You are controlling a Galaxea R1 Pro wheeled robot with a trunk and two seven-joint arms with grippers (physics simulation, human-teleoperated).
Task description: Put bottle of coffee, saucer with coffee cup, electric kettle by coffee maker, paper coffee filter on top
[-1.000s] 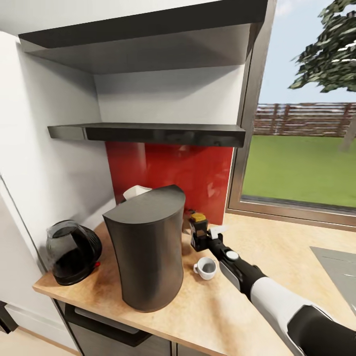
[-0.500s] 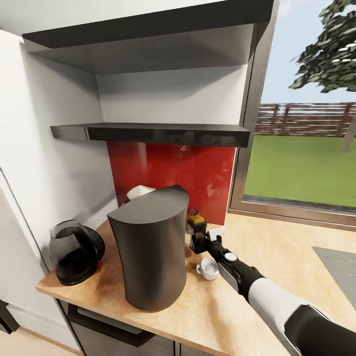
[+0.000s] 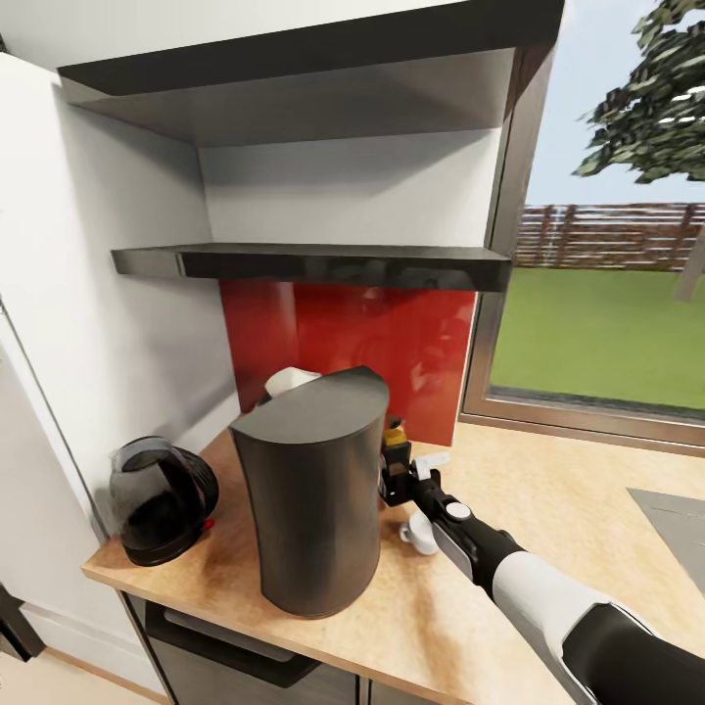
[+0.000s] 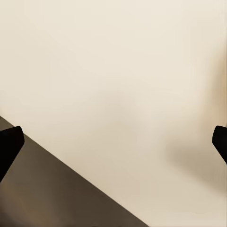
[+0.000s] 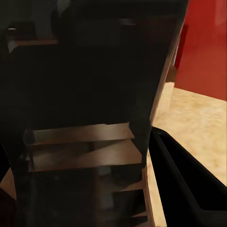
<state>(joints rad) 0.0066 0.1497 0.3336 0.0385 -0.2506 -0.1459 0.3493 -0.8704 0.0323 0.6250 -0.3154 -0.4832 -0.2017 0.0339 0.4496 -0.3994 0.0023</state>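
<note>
The charcoal coffee maker stands on the wood-grain countertop. Right beside it, my right gripper is shut on the dark bottle of coffee, whose yellow cap shows above the fingers. In the right wrist view the bottle looms dark and close, with one finger beside it. My right forearm partly covers the white coffee cup. A white paper coffee filter peeks out behind the maker's top. The glass electric kettle sits at the counter's left end. My left gripper is open over a cream surface.
The thin black kitchen shelf hangs above a red backsplash, under a thicker black board. A white wall closes the left side, and a window is at the right. The grey sink's corner shows at the far right.
The head camera has shifted, sliding the whole scene right. My right gripper and the bottle now sit closer to the coffee maker's side, and my forearm hides more of the cup.
</note>
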